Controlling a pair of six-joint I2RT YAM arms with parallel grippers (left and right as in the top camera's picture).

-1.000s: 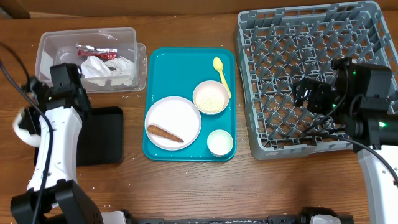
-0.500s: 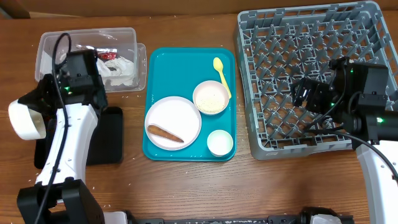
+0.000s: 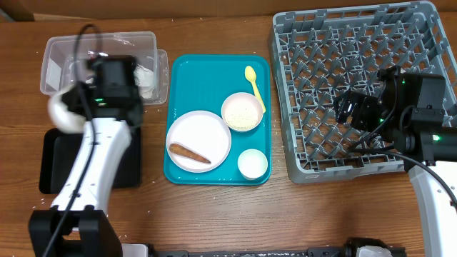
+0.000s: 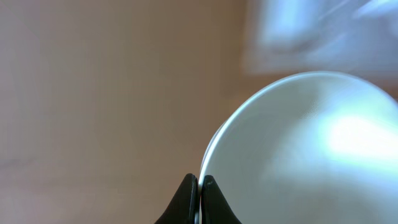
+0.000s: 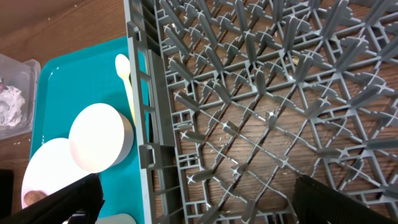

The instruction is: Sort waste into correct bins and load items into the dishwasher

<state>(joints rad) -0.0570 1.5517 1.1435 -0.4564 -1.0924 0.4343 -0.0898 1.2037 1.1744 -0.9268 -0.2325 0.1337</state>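
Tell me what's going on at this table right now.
The left gripper is shut on the rim of a white bowl, held near the clear tub and black tray. The right gripper hangs open and empty over the grey dish rack. On the teal tray sit a plate with a brown food piece, a bowl of rice, a small cup and a yellow spoon.

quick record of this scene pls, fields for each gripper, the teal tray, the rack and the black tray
left gripper: shut on rim of white bowl, near clear tub
right gripper: open, empty, above dish rack
teal tray: plate with brown food piece, bowl of rice grains, cup, yellow spoon
dish rack: no dishes visible
black tray: partly hidden by left arm
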